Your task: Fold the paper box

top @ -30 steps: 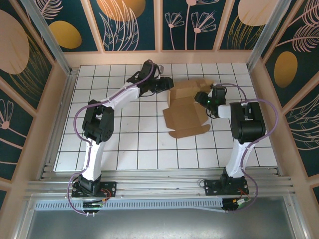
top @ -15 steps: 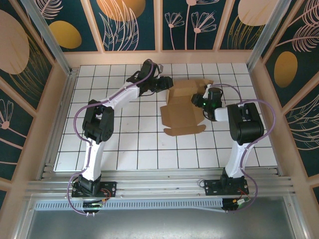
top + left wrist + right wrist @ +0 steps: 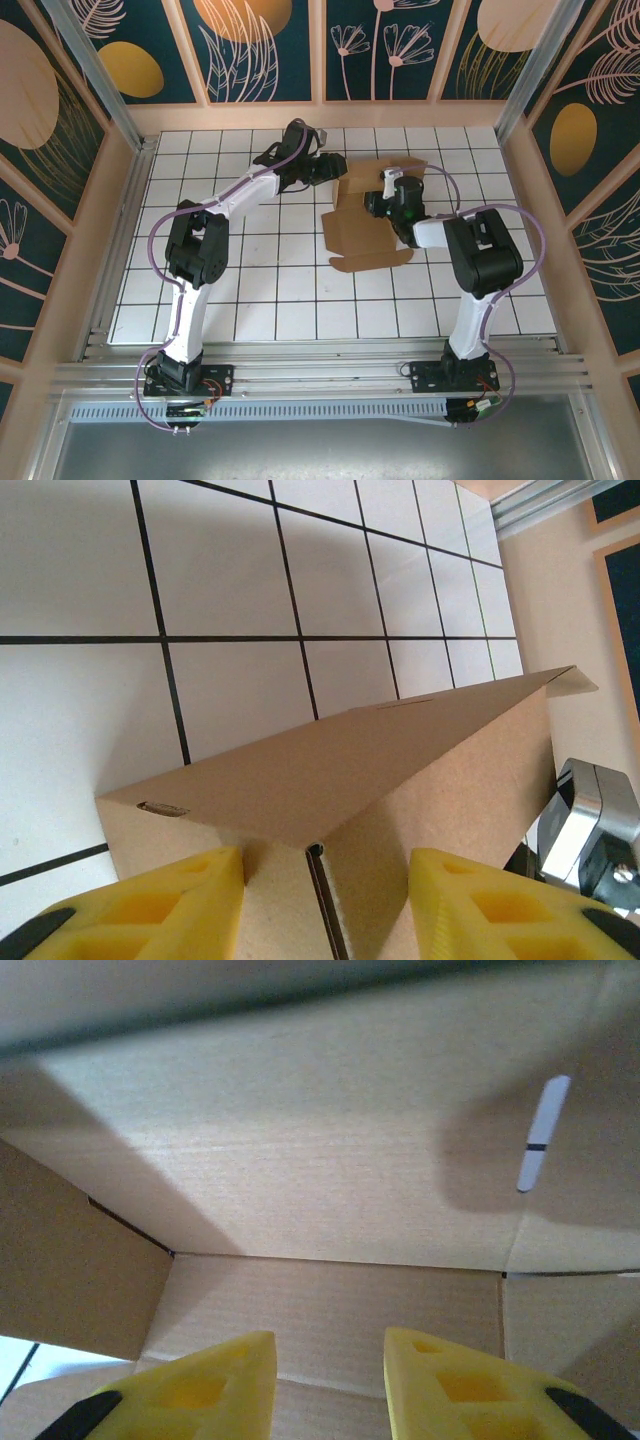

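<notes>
The paper box (image 3: 362, 238) lay half-folded in the far half of the tabletop (image 3: 250, 290), a little right of its middle. The left arm (image 3: 230, 200) stretched long across the far tiles, with the left gripper (image 3: 335, 170) at the box's far left corner. The right arm (image 3: 480, 250) doubled back at the elbow, with the right gripper (image 3: 378, 200) low over the cardboard. From above, the wrists hid both sets of fingers. The left wrist camera showed its yellow fingers (image 3: 150, 905) well apart before a raised flap (image 3: 380, 750), nothing pinched between them. The right wrist camera showed its fingers (image 3: 200, 1390) slightly apart, empty, facing an inner wall with a small slot (image 3: 538, 1132).
</notes>
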{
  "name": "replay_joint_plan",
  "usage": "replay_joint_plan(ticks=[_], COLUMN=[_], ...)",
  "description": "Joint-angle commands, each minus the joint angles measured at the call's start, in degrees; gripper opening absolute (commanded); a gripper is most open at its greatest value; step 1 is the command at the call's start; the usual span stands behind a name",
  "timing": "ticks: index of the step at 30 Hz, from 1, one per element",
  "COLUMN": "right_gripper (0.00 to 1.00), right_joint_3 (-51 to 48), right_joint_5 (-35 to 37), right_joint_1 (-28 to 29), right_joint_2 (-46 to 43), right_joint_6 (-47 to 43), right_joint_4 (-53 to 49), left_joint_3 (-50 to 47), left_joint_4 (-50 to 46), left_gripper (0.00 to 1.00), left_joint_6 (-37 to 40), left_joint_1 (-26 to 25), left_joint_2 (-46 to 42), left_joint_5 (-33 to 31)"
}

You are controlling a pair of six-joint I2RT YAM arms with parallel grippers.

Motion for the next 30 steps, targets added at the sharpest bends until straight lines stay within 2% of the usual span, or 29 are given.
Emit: replay_joint_plan(ticks=[1, 8, 14, 16, 19, 24, 27, 30], right_gripper=[0.36, 0.39, 0.53, 0.56, 0.62, 0.73, 0.78, 0.79], right_joint_3=[1.1, 0.9, -3.4, -6.3, -11.9, -18.4, -17.8, -11.0], right_joint_5=[-0.1, -0.3, -0.8, -2.8, -7.4, -15.5, -18.1, -22.9], right_joint_1=[1.6, 2.5, 0.2, -1.5, -4.4, -9.2, -11.7, -14.0], right_joint_2=[1.2, 0.4, -6.8, -9.7, -14.9, -26.8, -31.8, -33.4], right_joint_6=[-4.3, -4.3, 0.8, 4.1, 7.7, 8.5, 10.5, 13.3], right_joint_4=[-2.6, -3.1, -3.4, -2.9, -1.5, -3.6, -7.0, -14.7], left_joint_3=[0.8, 0.5, 0.6, 0.0, -0.9, -1.2, -3.0, -7.9], left_joint_4=[-2.9, -2.9, -3.2, -3.0, -2.5, -2.5, -2.4, -0.5], left_gripper=[0.46, 0.47, 0.46, 0.49, 0.59, 0.68, 0.7, 0.72], left_joint_6=[0.1, 0.2, 0.6, 0.6, 0.5, 0.2, -0.3, -5.1], left_joint_1=[-0.6, -0.7, -0.7, -0.7, -0.6, -0.7, -0.6, -0.6], left_joint_2=[1.9, 1.8, 1.3, 0.1, -2.2, -5.7, -8.5, -11.7], left_joint_5=[1.7, 1.6, 1.1, 0.4, -0.8, -1.6, -3.1, -5.9])
